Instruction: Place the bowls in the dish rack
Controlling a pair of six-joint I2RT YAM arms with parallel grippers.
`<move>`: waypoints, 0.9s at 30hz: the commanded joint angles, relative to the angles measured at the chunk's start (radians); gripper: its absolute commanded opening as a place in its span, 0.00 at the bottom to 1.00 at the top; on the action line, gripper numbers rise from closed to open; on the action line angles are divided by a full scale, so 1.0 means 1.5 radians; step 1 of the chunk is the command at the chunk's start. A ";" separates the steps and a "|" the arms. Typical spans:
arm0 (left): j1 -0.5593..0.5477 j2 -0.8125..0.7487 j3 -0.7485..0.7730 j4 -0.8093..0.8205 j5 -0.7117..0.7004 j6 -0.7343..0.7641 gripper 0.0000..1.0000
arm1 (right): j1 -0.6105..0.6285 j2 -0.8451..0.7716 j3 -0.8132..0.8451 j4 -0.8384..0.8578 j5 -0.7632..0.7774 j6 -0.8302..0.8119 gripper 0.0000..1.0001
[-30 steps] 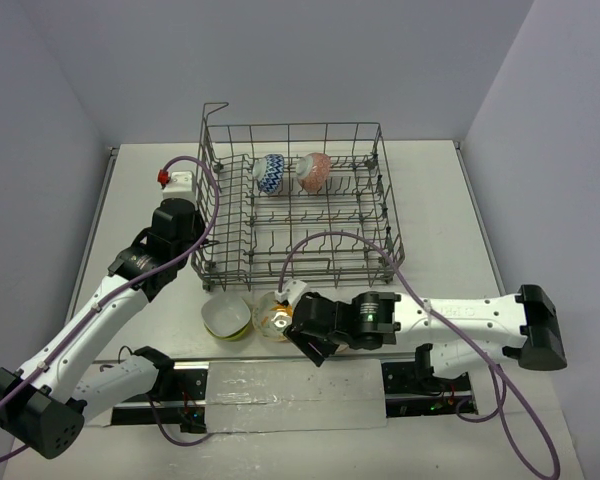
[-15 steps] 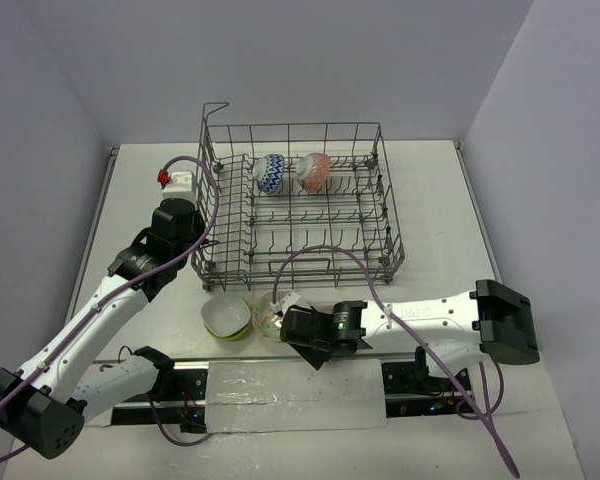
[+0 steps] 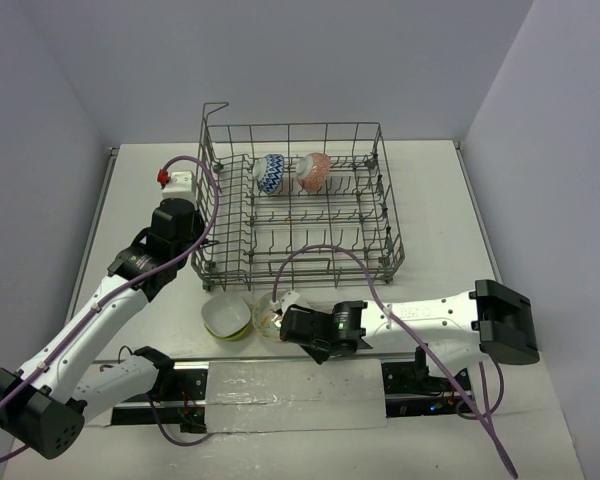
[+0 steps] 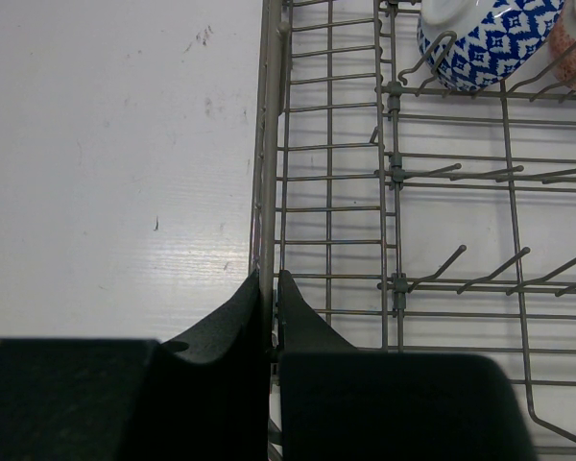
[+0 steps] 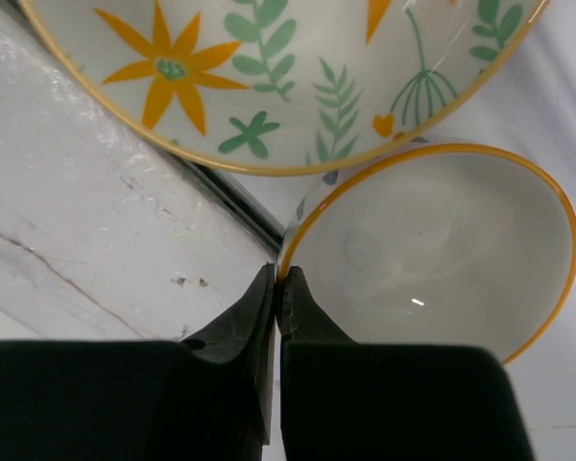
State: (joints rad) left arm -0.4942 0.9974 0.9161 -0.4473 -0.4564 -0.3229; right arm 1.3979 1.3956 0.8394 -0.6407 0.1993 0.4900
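Note:
The grey wire dish rack stands mid-table, with a blue-white bowl and a red-orange bowl on their sides among its far tines. My left gripper is shut on the rack's left rim wire. In front of the rack a lime-green bowl sits upright beside the tilted yellow-floral bowl. My right gripper is shut on another bowl's yellow rim; its white inside faces the wrist camera. A surface with orange flowers and green leaves fills the top of that view.
A small white box with a red cap sits on the left arm's wrist. A black rail with the arm bases runs along the near edge. The right arm's cable loops over the rack's front edge.
The right arm has slid left and lower toward the yellow-floral bowl, and its jaws have closed on another bowl's rim. The left arm and the rack have not moved.

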 commanded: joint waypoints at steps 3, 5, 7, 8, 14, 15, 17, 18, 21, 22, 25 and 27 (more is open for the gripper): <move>0.003 -0.010 -0.001 -0.025 0.004 0.016 0.00 | 0.002 -0.060 0.005 -0.007 -0.048 0.011 0.00; 0.004 -0.011 0.000 -0.024 0.004 0.015 0.00 | 0.003 -0.101 0.003 -0.008 -0.084 0.011 0.00; 0.003 -0.011 0.000 -0.026 0.004 0.016 0.00 | 0.005 -0.138 0.005 0.000 -0.121 0.007 0.00; 0.003 -0.013 0.000 -0.026 0.004 0.016 0.00 | 0.006 -0.178 0.008 0.003 -0.139 0.008 0.00; 0.002 -0.018 0.000 -0.026 0.002 0.016 0.00 | 0.001 -0.319 0.032 0.059 -0.178 -0.005 0.00; 0.002 -0.018 0.001 -0.025 0.003 0.015 0.00 | -0.002 -0.328 0.038 0.068 -0.194 -0.009 0.00; 0.002 -0.016 0.001 -0.026 0.002 0.016 0.00 | -0.013 -0.347 0.042 0.103 -0.207 -0.024 0.00; 0.002 -0.016 0.001 -0.027 0.003 0.015 0.00 | -0.017 -0.352 0.048 0.117 -0.215 -0.033 0.00; 0.002 -0.018 0.001 -0.027 0.001 0.015 0.00 | -0.052 -0.359 0.070 0.187 -0.283 -0.070 0.00; 0.002 -0.019 0.001 -0.026 0.001 0.015 0.00 | -0.068 -0.358 0.077 0.208 -0.302 -0.087 0.00; 0.002 -0.020 0.001 -0.026 0.006 0.015 0.00 | -0.178 -0.344 0.107 0.285 -0.385 -0.100 0.00; 0.002 -0.019 0.003 -0.027 0.007 0.016 0.00 | -0.248 -0.326 0.132 0.335 -0.431 -0.110 0.00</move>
State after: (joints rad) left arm -0.4942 0.9943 0.9161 -0.4492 -0.4526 -0.3229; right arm 1.1374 0.8959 0.9268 -0.3996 -0.3054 0.3870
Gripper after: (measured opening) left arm 0.115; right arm 0.033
